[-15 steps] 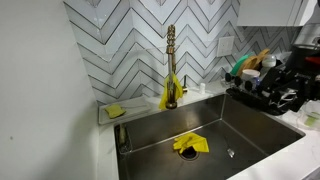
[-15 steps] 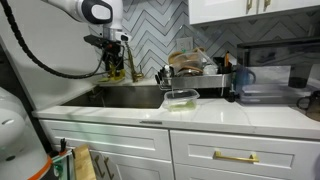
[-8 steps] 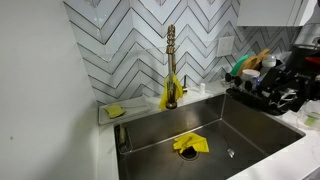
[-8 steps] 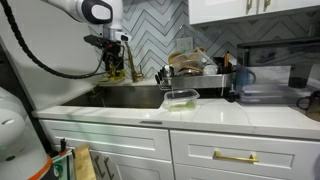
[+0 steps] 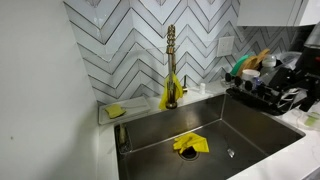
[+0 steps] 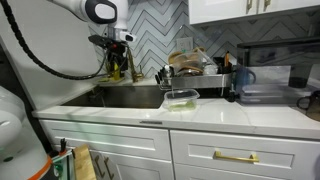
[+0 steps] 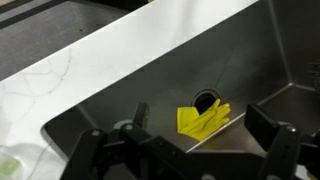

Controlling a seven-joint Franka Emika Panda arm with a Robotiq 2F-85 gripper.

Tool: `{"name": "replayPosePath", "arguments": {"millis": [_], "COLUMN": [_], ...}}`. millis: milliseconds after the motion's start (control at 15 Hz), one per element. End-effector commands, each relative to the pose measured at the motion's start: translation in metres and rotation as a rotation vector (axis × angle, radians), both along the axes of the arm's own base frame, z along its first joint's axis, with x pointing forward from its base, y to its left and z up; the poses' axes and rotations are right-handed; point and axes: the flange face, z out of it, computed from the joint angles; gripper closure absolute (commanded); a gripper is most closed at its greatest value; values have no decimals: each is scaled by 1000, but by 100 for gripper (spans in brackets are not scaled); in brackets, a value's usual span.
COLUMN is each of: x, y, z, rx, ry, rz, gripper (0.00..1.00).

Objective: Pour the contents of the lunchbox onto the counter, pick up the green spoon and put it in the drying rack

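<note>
The clear lunchbox (image 6: 181, 98) stands on the white counter (image 6: 210, 116) to the right of the sink, with something greenish inside. I cannot make out the green spoon on its own. The silver drying rack (image 6: 200, 78), full of dishes, stands behind it to the right of the basin, and also shows in an exterior view (image 5: 252, 95). My gripper (image 6: 115, 62) hangs above the sink near the faucet, left of the lunchbox. In the wrist view the gripper (image 7: 185, 165) is open and empty over the basin, with the counter (image 7: 60, 70) beyond.
A yellow rubber glove (image 5: 190, 144) lies in the steel sink (image 5: 150, 135) by the drain; it also shows in the wrist view (image 7: 203, 118). A brass faucet (image 5: 171, 65) rises behind the basin. A yellow sponge (image 5: 115, 111) sits on the back ledge.
My gripper has shifted slightly above the sink. Nothing else has moved.
</note>
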Motion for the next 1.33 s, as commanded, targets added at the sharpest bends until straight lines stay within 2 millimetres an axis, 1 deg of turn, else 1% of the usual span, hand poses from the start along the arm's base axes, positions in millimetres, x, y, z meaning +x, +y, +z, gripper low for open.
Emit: {"name": "replayPosePath", "arguments": {"millis": [0,67,133,200,267,400,533,600,667,733,933,1000,1067,1267], "x": [14,17,20,23,25,29,32,31,32,33,34,40,48,62], "y": [-55,-70,-91,-105,-124,-155,-177,-161,-171,-176,-177,-184,-198,-225], "z": [-2,-3,-1,-2,-2,-5,-6,0,-1,-2,-3,-5,-10,-16], "rx": [-42,-72,-123,-163,-209,-262,-254,-245,-242,-240,-240,-240,-261,-261], "ry": [-5,-12,-34,-52,-68,-95,-120,-101,-108,-110,-111,-109,-106,-132], "rz": [-42,-51,-24,-20,-17,-14,-37,-41,-48,-52,-49,-71,-117,-159], "gripper": [0,0,0,0,0,0,0,0,0,0,0,0,0,0]}}
